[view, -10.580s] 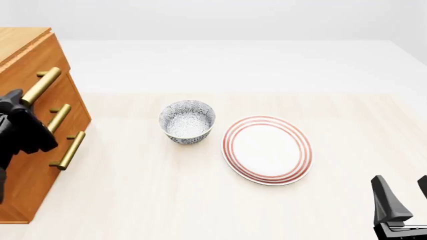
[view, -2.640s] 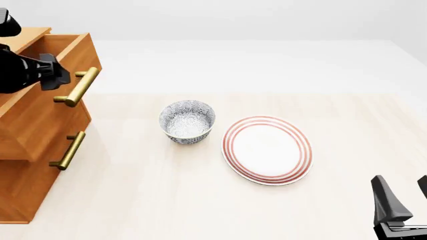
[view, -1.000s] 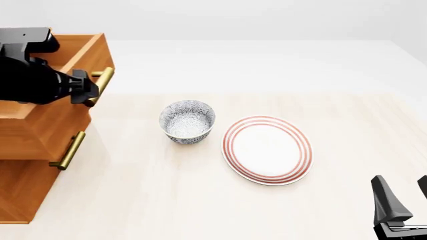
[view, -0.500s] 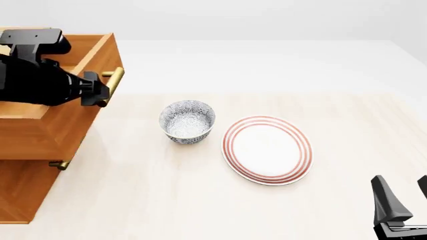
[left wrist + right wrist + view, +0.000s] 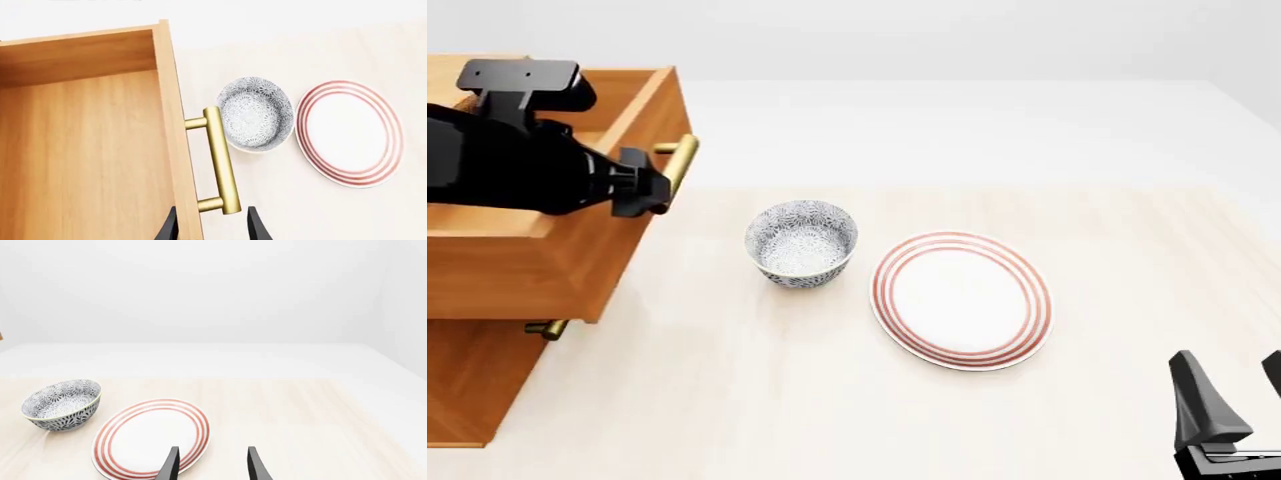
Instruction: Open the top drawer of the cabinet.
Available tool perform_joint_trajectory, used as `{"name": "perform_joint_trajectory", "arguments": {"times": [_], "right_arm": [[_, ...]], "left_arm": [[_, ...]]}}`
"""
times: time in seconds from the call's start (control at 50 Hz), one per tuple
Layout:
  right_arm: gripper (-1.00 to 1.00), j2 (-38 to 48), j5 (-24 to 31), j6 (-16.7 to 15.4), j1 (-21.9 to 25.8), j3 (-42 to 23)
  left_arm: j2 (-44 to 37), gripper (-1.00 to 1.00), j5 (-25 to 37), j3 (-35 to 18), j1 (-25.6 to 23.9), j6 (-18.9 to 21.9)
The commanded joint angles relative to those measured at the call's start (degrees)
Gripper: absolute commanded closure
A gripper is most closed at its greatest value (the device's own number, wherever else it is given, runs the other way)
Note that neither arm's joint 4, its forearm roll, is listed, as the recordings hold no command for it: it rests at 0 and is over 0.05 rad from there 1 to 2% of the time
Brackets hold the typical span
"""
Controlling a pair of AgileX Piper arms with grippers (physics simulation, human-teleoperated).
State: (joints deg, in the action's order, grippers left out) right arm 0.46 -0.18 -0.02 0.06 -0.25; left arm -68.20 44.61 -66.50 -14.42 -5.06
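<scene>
Front view: top drawer (image 5: 554, 255) pulled way out of the cabinet (image 5: 467, 385) at the desk's left edge
Left gripper (image 5: 210, 227): fingers straddling the brass handle (image 5: 219, 160), can't tell if pinching
Right gripper (image 5: 210, 465): spread, near right corner
Bowl (image 5: 802, 244): beside striped plate (image 5: 962, 299), mid-desk

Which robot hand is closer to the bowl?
Left. The left gripper is at the drawer handle, just left of the bowl. The right gripper waits at the table's near right corner, to the right of the plate.
</scene>
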Motion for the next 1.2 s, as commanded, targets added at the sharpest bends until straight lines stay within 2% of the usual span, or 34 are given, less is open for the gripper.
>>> {"name": "perform_joint_trajectory", "arguments": {"times": [0.02, 0.42, 0.64, 0.84, 1.2], "right_arm": [[-1.0, -0.05, 0.0, -0.01, -0.01, 0.05], [-1.0, -0.05, 0.0, -0.01, -0.02, 0.05], [-1.0, -0.04, 0.0, 0.01, -0.01, 0.05], [-1.0, -0.05, 0.0, 0.0, -0.01, 0.05], [-1.0, -0.05, 0.0, 0.0, -0.01, 0.05]], "left_arm": [[-0.16, -1.0, -0.08, 0.16, -1.94, 0.82], [-0.16, -1.0, 0.17, -0.29, -5.14, 1.46], [-0.52, -1.0, -0.4, -1.21, -8.58, 0.21], [0.15, -1.0, -0.28, -1.74, -9.79, -0.17], [3.88, -1.0, 2.41, -2.44, -6.84, 1.92]]}}
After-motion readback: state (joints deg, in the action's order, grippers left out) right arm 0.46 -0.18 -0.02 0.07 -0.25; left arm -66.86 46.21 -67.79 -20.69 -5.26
